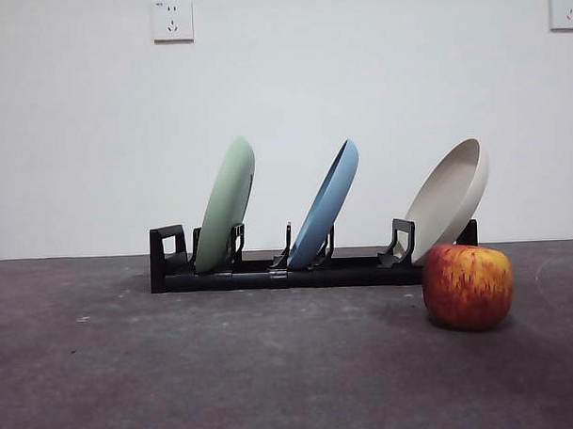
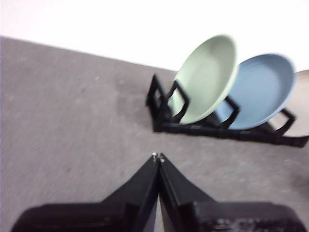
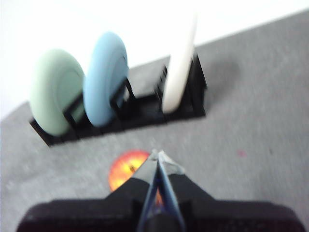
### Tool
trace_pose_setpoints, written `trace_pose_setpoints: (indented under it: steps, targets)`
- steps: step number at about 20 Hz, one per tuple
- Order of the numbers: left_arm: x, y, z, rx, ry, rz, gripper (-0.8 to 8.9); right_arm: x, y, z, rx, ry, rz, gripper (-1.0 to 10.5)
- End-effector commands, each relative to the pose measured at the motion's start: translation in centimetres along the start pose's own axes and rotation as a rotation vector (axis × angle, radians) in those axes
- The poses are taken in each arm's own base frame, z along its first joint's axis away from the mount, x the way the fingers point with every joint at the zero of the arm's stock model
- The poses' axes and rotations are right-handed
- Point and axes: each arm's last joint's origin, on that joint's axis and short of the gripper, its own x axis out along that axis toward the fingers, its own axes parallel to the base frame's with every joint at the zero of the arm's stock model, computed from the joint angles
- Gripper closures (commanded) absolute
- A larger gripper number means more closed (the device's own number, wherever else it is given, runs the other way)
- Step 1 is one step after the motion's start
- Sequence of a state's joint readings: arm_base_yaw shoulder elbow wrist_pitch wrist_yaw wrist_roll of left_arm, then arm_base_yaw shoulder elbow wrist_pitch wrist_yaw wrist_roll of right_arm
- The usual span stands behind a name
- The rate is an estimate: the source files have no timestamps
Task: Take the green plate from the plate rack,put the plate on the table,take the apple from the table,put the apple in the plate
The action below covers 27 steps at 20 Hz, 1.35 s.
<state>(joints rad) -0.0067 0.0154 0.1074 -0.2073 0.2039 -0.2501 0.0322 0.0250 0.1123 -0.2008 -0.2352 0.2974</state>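
Note:
The green plate (image 1: 226,203) leans upright in the left slot of the black plate rack (image 1: 270,272), also seen as the green plate (image 2: 206,78) and the green plate (image 3: 56,90). The red and yellow apple (image 1: 468,285) rests on the table (image 1: 226,367) just in front of the rack's right end. My left gripper (image 2: 158,157) is shut and empty, hanging over bare table short of the rack's green-plate end. My right gripper (image 3: 157,154) is shut and empty, hovering short of the apple (image 3: 124,167). Neither arm shows in the front view.
A blue plate (image 1: 324,204) stands in the rack's middle slot and a beige-white plate (image 1: 450,197) leans at its right end. A white wall with two sockets rises behind the table.

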Motion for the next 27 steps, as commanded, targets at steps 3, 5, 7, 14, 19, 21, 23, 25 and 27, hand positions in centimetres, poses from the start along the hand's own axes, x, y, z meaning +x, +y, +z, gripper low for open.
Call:
trace_pose_setpoints:
  steps: [3,5,7,14,19,21,23,25,27]
  targets:
    - [-0.7,-0.9,2.2,-0.020,0.021,-0.066,8.21,-0.7,1.0,2.7,0.020,-0.022,0.013,9.6]
    - [-0.9,-1.3,3.2,-0.022,0.038,-0.097,8.21,-0.9,1.5,3.8,0.012,0.017,0.024,9.6]
    - [-1.0,-1.7,4.1,-0.022,0.061,-0.130,8.21,-1.1,1.9,4.8,0.000,0.067,0.037,9.6]
    - [-1.0,-2.9,7.0,0.016,0.205,-0.274,8.21,-1.3,3.5,8.4,-0.078,0.296,0.130,9.6]
    - [-0.7,-3.4,8.2,0.038,0.342,-0.370,8.21,-1.1,4.2,10.4,-0.128,0.462,0.177,9.6]
    - [-0.6,-3.6,8.5,0.045,0.391,-0.403,8.21,-1.0,4.5,10.9,-0.147,0.533,0.184,9.6]
    - [-0.4,-3.7,8.7,0.041,0.441,-0.440,8.21,-0.9,4.7,11.4,-0.164,0.609,0.195,9.6]
    - [-0.2,-3.7,8.8,0.039,0.489,-0.464,8.21,-0.7,4.9,11.6,-0.177,0.689,0.206,9.6]
    - [-0.2,-3.7,8.8,0.036,0.549,-0.472,8.21,-0.7,4.9,11.5,-0.184,0.772,0.219,9.6]
